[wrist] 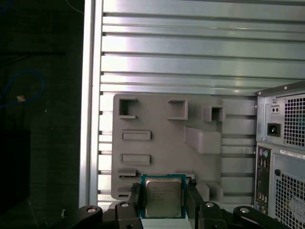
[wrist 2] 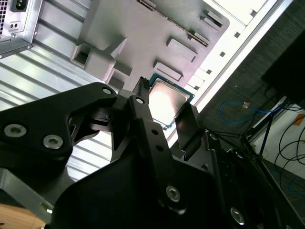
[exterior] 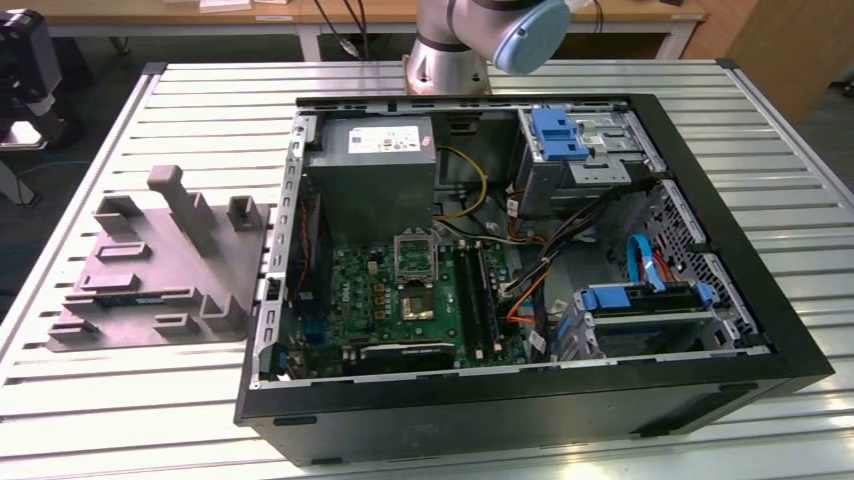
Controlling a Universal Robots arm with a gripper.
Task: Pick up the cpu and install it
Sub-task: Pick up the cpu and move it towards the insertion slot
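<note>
- Ribbed silver metal surface (exterior: 561,75) carries the whole setup.
- Open black desktop computer case (exterior: 534,405) lies on its side on it, green motherboard (exterior: 400,290) facing up.
- Flat grey plastic parts tray (exterior: 154,270) sits just beside the case, on the exterior view's left.
- Black end effector (wrist: 164,199) is clenched on the small square silvery-topped cpu (wrist: 163,196), with fingers (wrist: 194,198) on opposite edges.
- In both wrist views, the cpu sits in that grip over the tray's edge.

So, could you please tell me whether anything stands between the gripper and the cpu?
Nothing visible does: in the first wrist view the cpu is held directly between the fingers of the gripper, above the grey fixture.
</note>
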